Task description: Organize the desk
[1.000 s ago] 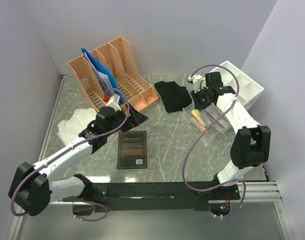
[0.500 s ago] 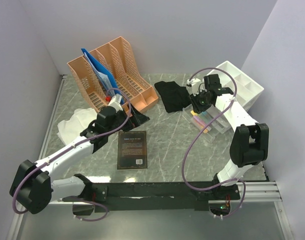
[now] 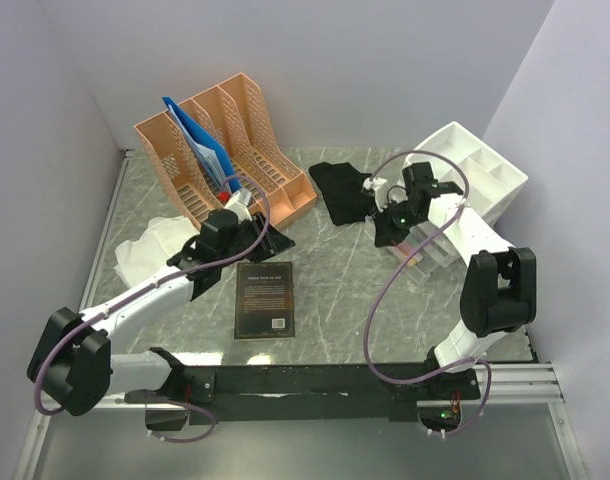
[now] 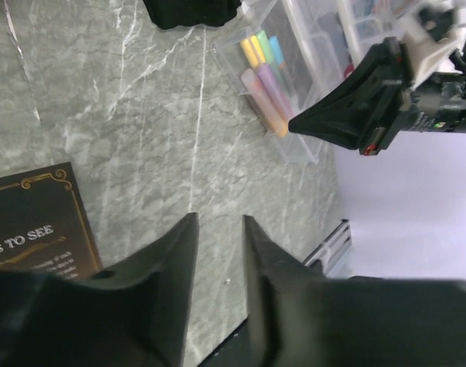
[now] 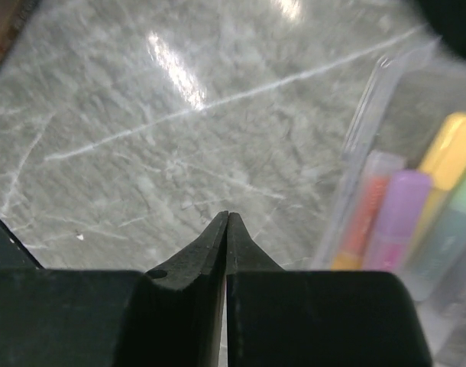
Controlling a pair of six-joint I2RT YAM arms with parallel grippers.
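Observation:
The desk [image 3: 335, 290] is grey-green marble with white veins. My left gripper [image 3: 273, 240] hovers just behind a dark book [image 3: 264, 300]. In the left wrist view its fingers [image 4: 172, 260] stand a narrow gap apart with only bare desk [image 4: 134, 122] between them, and the book's corner [image 4: 34, 222] lies to their left. My right gripper [image 3: 382, 236] hangs at the left end of a clear case of highlighters [image 3: 422, 252]. Its jaws [image 5: 228, 217] are pressed together with nothing in them, over the desk [image 5: 179, 138] beside the case [image 5: 416, 206].
An orange file rack [image 3: 235, 140] with a blue folder [image 3: 198, 145] stands at the back left. A black cloth [image 3: 345, 188] lies at the back middle. A white compartment tray [image 3: 480, 168] sits at the back right. Crumpled white material [image 3: 150, 250] lies at the left.
My left jaws have narrowed from wide apart and that arm has reached further right. My right gripper has shut and swung left and down, off the case.

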